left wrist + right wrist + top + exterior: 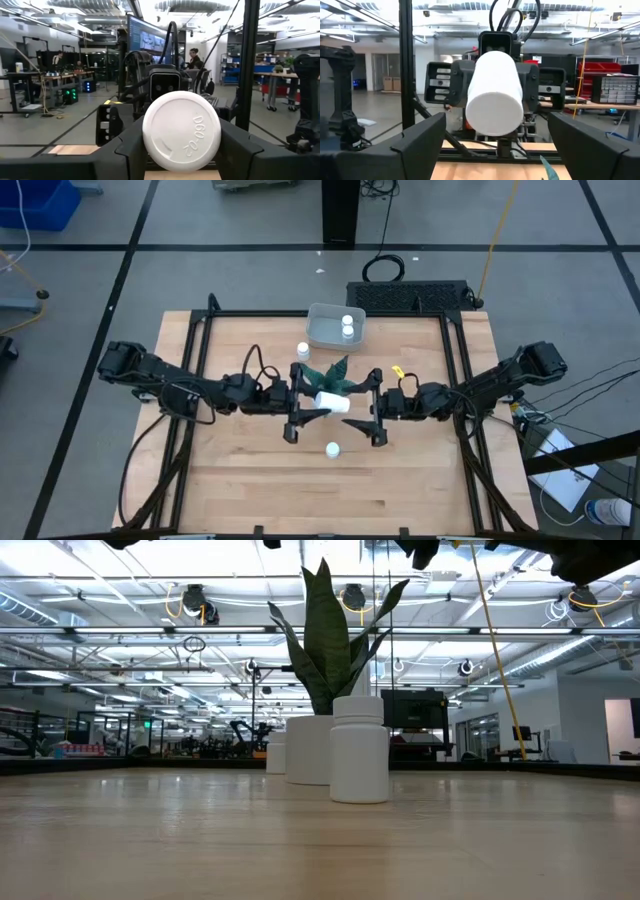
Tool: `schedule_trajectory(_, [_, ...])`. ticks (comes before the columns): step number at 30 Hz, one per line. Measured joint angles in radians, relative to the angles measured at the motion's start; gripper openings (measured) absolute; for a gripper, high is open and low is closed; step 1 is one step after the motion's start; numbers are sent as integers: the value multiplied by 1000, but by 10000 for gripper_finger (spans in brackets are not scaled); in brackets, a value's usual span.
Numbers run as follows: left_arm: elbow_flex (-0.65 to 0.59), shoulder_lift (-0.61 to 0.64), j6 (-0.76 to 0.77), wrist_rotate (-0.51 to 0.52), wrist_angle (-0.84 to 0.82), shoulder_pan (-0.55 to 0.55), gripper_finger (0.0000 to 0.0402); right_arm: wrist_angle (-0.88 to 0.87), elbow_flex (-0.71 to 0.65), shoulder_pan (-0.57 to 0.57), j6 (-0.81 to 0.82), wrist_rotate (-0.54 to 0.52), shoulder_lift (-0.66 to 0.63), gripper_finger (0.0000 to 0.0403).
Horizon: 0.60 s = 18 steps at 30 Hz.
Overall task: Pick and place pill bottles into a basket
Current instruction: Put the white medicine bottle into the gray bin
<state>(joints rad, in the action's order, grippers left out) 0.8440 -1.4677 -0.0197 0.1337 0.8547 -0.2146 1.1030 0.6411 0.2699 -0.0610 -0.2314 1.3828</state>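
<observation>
A white pill bottle point(333, 402) lies level in the air between my two grippers, above the green spiky plant point(330, 374). My left gripper point(318, 404) is shut on it. My right gripper point(358, 404) is open; its fingers point(422, 137) stand on either side of the bottle's free end point(495, 107) with gaps. Two bottles point(347, 326) stand in the pale grey-blue basket point(318, 325) at the far middle. One bottle point(303, 350) stands on the table left of the plant. Another point(332, 448) stands nearer the front, and shows in the low view point(359, 750). My left gripper pinches the bottle's round side near its flat marked end point(150, 142) between its two fingers point(125, 150). The fingers come level from the table's left and lie along the bottle. The bottle sticks out level toward the table's right, lifted clear of the table.
The plant stands in a white pot point(308, 750) just behind the held bottle. A black frame point(200, 330) runs along the table's edges. A dark mat point(410, 295) lies beyond the far edge. Bare wood point(250, 480) lies at the near side.
</observation>
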Motion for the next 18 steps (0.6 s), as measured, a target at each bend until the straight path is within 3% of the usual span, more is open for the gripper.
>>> schedule_trajectory(18, [0, 1, 1, 15, -7, 0, 185, 45, -1, -53, 57, 8, 0, 345])
